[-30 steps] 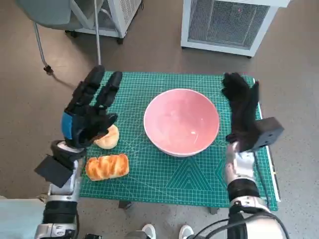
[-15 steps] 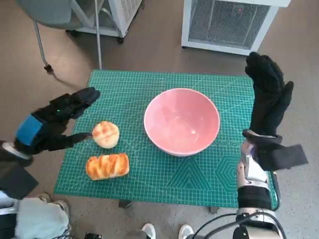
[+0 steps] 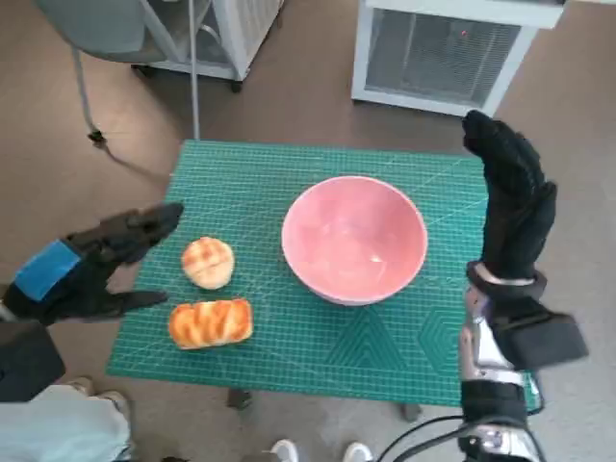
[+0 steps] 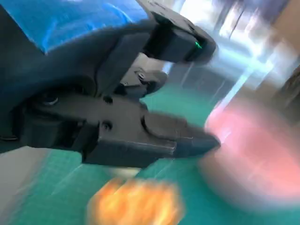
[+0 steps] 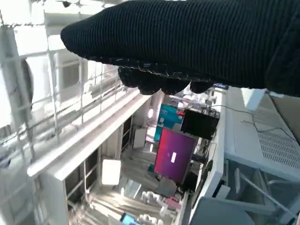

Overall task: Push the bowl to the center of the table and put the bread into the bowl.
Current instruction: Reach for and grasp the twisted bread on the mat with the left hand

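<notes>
- The pink bowl (image 3: 354, 238) sits upright on the green cutting mat (image 3: 318, 346), close to the mat's middle and a little toward 1 o'clock of it; nothing lies inside it; in the left wrist view it shows only as a pink blur (image 4: 255, 154).
- The round bun (image 3: 208, 262) lies on the mat at 9 o'clock of the bowl, apart from its rim; the long golden loaf (image 3: 211, 322) lies just beside the bun at its 6 o'clock, and at about 8 o'clock of the bowl; the left wrist view gives the loaf as an orange smear (image 4: 136, 204).
- The left hand (image 3: 82, 269), black with blue tape on its back, hangs over the mat's 9 o'clock edge, to the outside of both breads; its fingers (image 3: 144, 226) are spread and point toward 2 o'clock; it holds nothing and touches neither bread as far as can be seen.
- The right hand (image 3: 510, 207), in the black knitted glove, stands raised at 3 o'clock of the bowl, by the mat's edge; its fingers reach toward 12 o'clock, extended and empty; it is clear of the bowl.
- The right wrist view shows only the glove (image 5: 197, 42) across a white rack and a distant screen.
- On the floor at 12 o'clock of the table stands a white grilled unit (image 3: 452, 48); a chair leg (image 3: 82, 96) shows at 11 o'clock.
</notes>
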Action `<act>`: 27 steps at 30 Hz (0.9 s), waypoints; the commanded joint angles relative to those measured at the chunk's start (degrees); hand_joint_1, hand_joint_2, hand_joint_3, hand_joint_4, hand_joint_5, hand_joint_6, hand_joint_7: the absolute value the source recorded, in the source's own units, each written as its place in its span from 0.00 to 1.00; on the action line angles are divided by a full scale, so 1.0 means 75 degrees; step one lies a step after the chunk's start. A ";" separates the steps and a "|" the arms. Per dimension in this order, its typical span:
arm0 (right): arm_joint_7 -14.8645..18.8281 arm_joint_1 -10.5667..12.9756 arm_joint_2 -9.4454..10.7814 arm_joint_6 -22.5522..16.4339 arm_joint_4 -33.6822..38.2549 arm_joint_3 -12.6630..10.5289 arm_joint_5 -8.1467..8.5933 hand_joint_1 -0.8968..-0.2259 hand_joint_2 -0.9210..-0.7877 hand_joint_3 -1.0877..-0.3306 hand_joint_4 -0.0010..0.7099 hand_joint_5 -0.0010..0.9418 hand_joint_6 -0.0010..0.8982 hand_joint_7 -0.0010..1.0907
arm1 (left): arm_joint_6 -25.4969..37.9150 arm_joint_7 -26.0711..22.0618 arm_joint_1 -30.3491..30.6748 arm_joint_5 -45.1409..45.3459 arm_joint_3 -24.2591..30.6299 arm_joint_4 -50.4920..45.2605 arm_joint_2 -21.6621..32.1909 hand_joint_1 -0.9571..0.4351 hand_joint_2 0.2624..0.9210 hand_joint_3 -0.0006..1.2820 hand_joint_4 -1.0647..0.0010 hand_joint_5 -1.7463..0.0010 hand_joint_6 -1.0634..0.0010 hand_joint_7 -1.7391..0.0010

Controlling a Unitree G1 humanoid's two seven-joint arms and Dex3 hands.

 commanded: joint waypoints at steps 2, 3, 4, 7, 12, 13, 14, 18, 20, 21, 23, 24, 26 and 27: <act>-0.0078 0.0239 0.0022 0.0354 -0.0253 0.0099 -0.0085 0.60 0.00 0.39 0.43 0.01 0.00 0.62 | 0.0380 -0.0378 0.0188 0.0378 -0.0233 -0.0651 0.0368 0.82 0.94 0.03 0.92 1.00 0.78 1.00; -0.0079 0.0245 0.0026 0.0381 -0.0276 0.0105 -0.0082 0.60 0.00 0.39 0.43 0.01 0.00 0.62 | 0.0443 -0.0403 0.0206 0.0425 -0.0257 -0.0718 0.0380 0.82 0.94 0.03 0.93 1.00 0.79 1.00; -0.0076 0.0260 0.0035 0.0412 -0.0306 0.0116 -0.0072 0.60 0.00 0.39 0.43 0.01 0.00 0.61 | 0.0585 -0.0440 0.0240 0.0544 -0.0325 -0.0877 0.0406 0.82 0.95 0.04 0.94 1.00 0.79 1.00; -0.0064 0.0283 0.0056 0.0476 -0.0358 0.0138 -0.0046 0.60 0.00 0.39 0.43 0.01 0.00 0.61 | 0.0966 -0.0524 0.0233 0.0845 -0.0570 -0.1250 0.0431 0.80 0.89 0.03 0.96 1.00 0.81 1.00; -0.0059 0.0314 0.0071 0.0513 -0.0394 0.0153 -0.0024 0.60 0.00 0.38 0.43 0.01 0.00 0.61 | 0.1448 -0.0612 0.0048 0.1217 -0.1037 -0.1543 0.0329 0.74 0.81 0.01 0.97 1.00 0.83 1.00; -0.0059 0.0323 0.0078 0.0518 -0.0406 0.0158 -0.0020 0.60 0.00 0.38 0.43 0.01 0.00 0.61 | 0.1510 -0.0608 0.0002 0.1290 -0.1148 -0.1571 0.0299 0.73 0.80 0.01 0.97 1.00 0.84 1.00; -0.0060 0.0331 0.0083 0.0524 -0.0418 0.0161 -0.0018 0.60 0.00 0.38 0.43 0.01 0.00 0.61 | 0.1560 -0.0607 -0.0030 0.1344 -0.1226 -0.1594 0.0277 0.71 0.79 0.00 0.97 1.00 0.84 1.00; -0.0054 0.0366 0.0085 0.0542 -0.0472 0.0167 -0.0008 0.60 0.00 0.38 0.43 0.01 0.00 0.61 | 0.1692 -0.0522 -0.0143 0.1602 -0.1562 -0.1632 0.0147 0.68 0.78 0.00 0.96 1.00 0.84 1.00; -0.0059 0.0381 0.0082 0.0562 -0.0505 0.0163 -0.0005 0.60 0.00 0.38 0.43 0.01 0.00 0.61 | 0.1709 -0.0490 -0.0193 0.1755 -0.1715 -0.1622 0.0095 0.67 0.78 0.00 0.96 1.00 0.84 1.00; -0.0057 0.0386 0.0077 0.0576 -0.0516 0.0158 0.0007 0.60 0.00 0.38 0.43 0.01 0.00 0.61 | 0.1706 -0.0478 -0.0215 0.1827 -0.1786 -0.1602 0.0073 0.67 0.78 0.00 0.96 1.00 0.84 1.00; -0.0046 0.0388 0.0066 0.0599 -0.0517 0.0146 0.0035 0.60 0.00 0.38 0.43 0.01 0.00 0.61 | 0.1694 -0.0458 -0.0253 0.1934 -0.1895 -0.1544 0.0034 0.67 0.79 0.00 0.95 1.00 0.84 1.00; -0.0040 0.0388 0.0061 0.0607 -0.0514 0.0140 0.0049 0.60 0.00 0.38 0.43 0.01 0.00 0.61 | 0.1686 -0.0452 -0.0269 0.1977 -0.1935 -0.1514 0.0014 0.67 0.79 0.00 0.95 1.00 0.84 1.00; -0.0022 0.0399 0.0046 0.0614 -0.0517 0.0127 0.0077 0.60 0.00 0.38 0.43 0.01 0.00 0.61 | 0.1675 -0.0442 -0.0319 0.2064 -0.2036 -0.1438 -0.0031 0.67 0.79 0.00 0.95 1.00 0.84 1.00; -0.0019 0.0404 0.0041 0.0616 -0.0519 0.0122 0.0085 0.60 0.00 0.39 0.43 0.01 0.00 0.61 | 0.1687 -0.0444 -0.0359 0.2116 -0.2100 -0.1395 -0.0049 0.67 0.79 0.00 0.95 0.99 0.84 1.00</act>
